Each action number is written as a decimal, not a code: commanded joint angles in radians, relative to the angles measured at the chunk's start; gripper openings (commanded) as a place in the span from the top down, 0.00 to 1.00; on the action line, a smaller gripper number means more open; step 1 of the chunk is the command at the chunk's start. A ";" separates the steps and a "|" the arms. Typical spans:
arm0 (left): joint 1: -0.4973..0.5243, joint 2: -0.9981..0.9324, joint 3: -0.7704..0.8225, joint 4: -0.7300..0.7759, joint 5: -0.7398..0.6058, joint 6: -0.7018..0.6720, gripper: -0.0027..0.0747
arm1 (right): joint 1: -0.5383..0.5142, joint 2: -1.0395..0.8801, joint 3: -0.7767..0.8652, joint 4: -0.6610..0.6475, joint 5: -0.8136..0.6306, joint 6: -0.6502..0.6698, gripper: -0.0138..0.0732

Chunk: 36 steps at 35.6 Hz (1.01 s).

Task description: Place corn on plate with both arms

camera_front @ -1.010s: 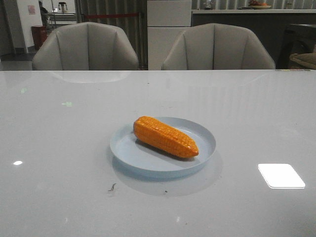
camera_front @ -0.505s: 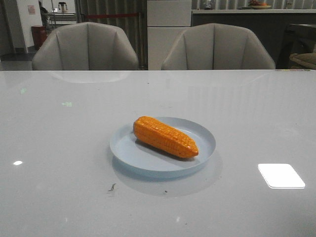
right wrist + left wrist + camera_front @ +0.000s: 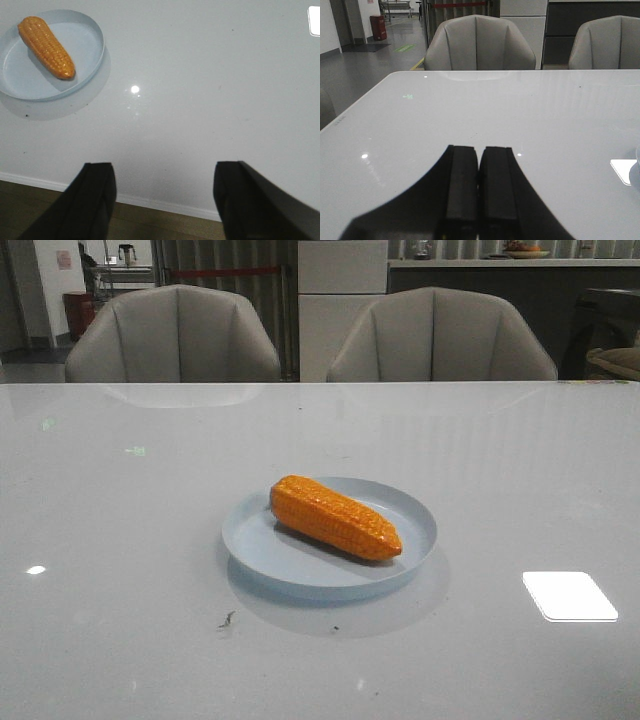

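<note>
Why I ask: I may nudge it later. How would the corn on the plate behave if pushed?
The corn is round and tapered, so it would probably roll in a curve. The plate's low rim might stop it. Its glossy surface suggests stiff plastic, possibly slippery.

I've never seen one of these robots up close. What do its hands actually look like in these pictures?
Only the fingers show, and only in the wrist views. Each gripper has two plain matte black fingers with no markings, cables or padding visible. The left gripper has flat, blocky, rectangular fingers that flare outward toward the base. The right gripper has broad, angular black fingers with squared tips. The arms themselves are out of view.
</note>
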 commanded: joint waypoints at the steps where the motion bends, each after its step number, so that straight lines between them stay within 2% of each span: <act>1: 0.001 -0.021 0.037 -0.004 -0.094 -0.002 0.84 | -0.006 0.001 -0.022 0.003 -0.064 -0.006 0.23; 6: 0.001 -0.019 0.037 -0.004 -0.094 -0.002 0.84 | -0.006 -0.048 -0.002 -0.008 -0.085 -0.006 0.24; 9: 0.001 -0.019 0.037 -0.004 -0.094 -0.002 0.84 | -0.006 -0.108 0.038 -0.008 -0.145 -0.006 0.29; 13: 0.001 -0.019 0.037 -0.004 -0.094 -0.002 0.84 | -0.008 -0.201 0.115 -0.008 -0.294 -0.006 0.43; 15: 0.001 -0.019 0.037 -0.004 -0.094 -0.002 0.84 | -0.020 -0.244 0.154 -0.008 -0.365 -0.006 0.53; 21: 0.001 -0.019 0.037 -0.004 -0.094 -0.002 0.84 | -0.102 -0.325 0.247 -0.008 -0.477 -0.006 0.79; 31: 0.001 -0.019 0.037 -0.004 -0.094 -0.002 0.84 | -0.127 -0.458 0.419 -0.007 -0.572 -0.006 0.77; 36: 0.001 -0.019 0.037 -0.004 -0.094 -0.002 0.84 | -0.127 -0.493 0.537 -0.007 -0.731 -0.006 0.77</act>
